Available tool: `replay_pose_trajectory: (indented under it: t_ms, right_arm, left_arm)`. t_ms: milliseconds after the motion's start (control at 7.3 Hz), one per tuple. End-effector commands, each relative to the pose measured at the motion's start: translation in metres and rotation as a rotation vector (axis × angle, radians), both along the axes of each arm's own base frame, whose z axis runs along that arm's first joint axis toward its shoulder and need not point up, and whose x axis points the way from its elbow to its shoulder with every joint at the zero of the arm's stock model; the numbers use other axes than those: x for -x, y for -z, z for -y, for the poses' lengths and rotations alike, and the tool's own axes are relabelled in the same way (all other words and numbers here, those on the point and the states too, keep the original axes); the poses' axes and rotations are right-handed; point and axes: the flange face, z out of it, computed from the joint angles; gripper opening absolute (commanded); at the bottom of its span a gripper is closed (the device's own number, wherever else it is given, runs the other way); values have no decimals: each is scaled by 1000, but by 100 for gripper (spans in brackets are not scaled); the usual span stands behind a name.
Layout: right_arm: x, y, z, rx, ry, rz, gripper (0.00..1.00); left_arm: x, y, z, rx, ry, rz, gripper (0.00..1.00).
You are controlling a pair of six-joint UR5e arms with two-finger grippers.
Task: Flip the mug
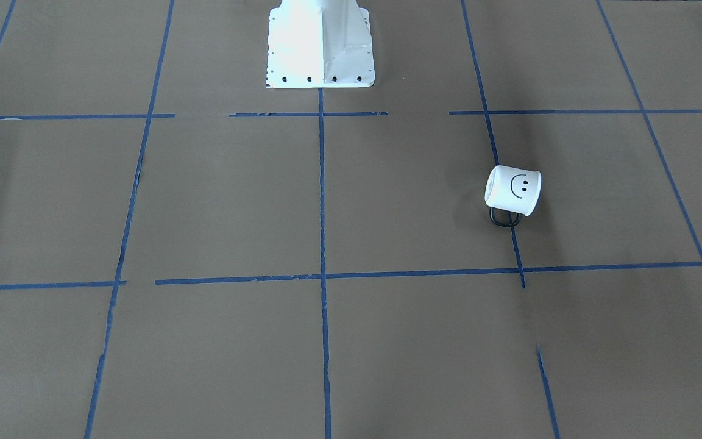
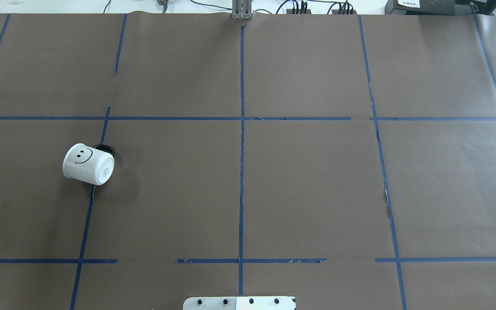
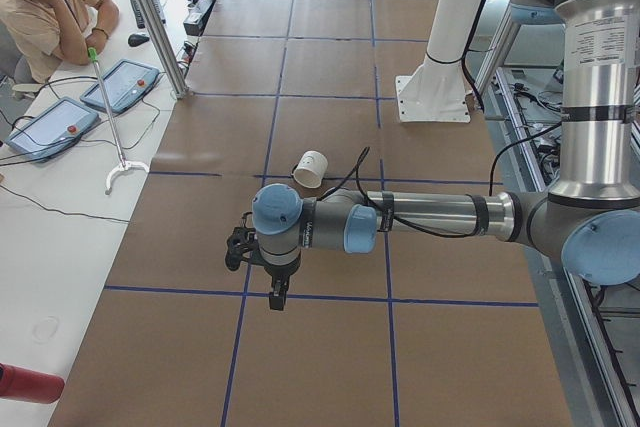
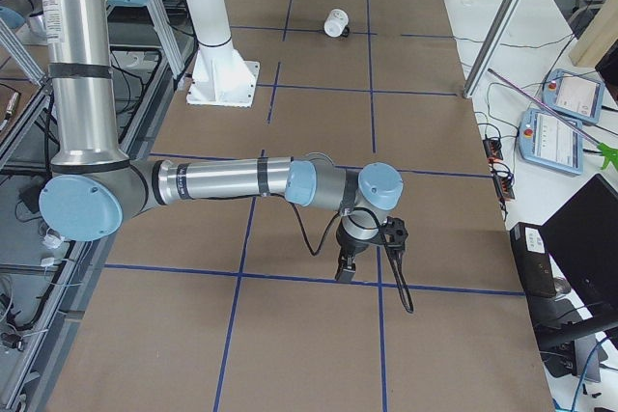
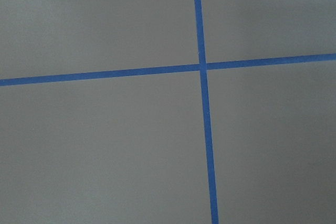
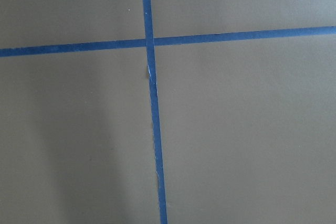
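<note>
- Left gripper (image 3: 276, 299) points straight down over a crossing of the blue tape lines (image 5: 202, 66). I see it only from the side camera, so I cannot tell whether its jaws are apart or together.
- Behind it, the left wrist is bent down and the forearm lies level, stretched out from the elbow across the table (image 2: 308, 185). The upper arm stands upright near the robot's edge.
- Right gripper (image 4: 345, 272) also points straight down, just beside a tape line. It too shows only in a side view, so I cannot judge how its jaws stand.
- My right arm has the same pose: upright upper arm, level forearm reaching out, and wrist turned down.
- Both wrist cameras show me only brown paper with a blue tape crossing.
- On the robot's left half, the mug (image 2: 88, 164) lies on its side across a tape line, with nothing holding it.
- Its smiley face is turned up, and its flat bottom is turned toward the middle of the table.
- Its black handle rests on the paper on the side away from the robot.
- From the left end, the mug is apart from the left gripper, beyond the forearm.
- From the right end, it is well apart from the right gripper, at the far end.
- At the robot's side of the table stands the white pedestal (image 1: 320, 46).
- One operator (image 3: 50, 7) sits at the side table.
</note>
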Motion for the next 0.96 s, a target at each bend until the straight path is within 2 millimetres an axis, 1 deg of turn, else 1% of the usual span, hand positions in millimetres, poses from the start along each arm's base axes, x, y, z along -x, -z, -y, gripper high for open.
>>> replay_pose_trajectory:
  t_ms: [0,137,274,411,548,685,822]
  right_arm:
    - [0,0,0,0,0,0,100]
    - [0,0,0,0,0,0,100]
    - [0,0,0,0,0,0,100]
    - [0,0,0,0,0,0,100]
    - [0,0,0,0,0,0,100]
    - [0,0,0,0,0,0,100]
    - [0,-1,0,2,0,0,100]
  left_arm:
    - [-1,1,7,-2,-2,1,100]
    - [-2,13,13,-23,0,1,100]
    - [-2,14,11,-24,0,0,100]
    - [-8,21,21,-35,-12,9,100]
    - [-10,25,26,-50,-20,7,100]
    - [-11,41,33,-101,-29,-4,100]
    - [-15,49,36,-153,-30,-8,100]
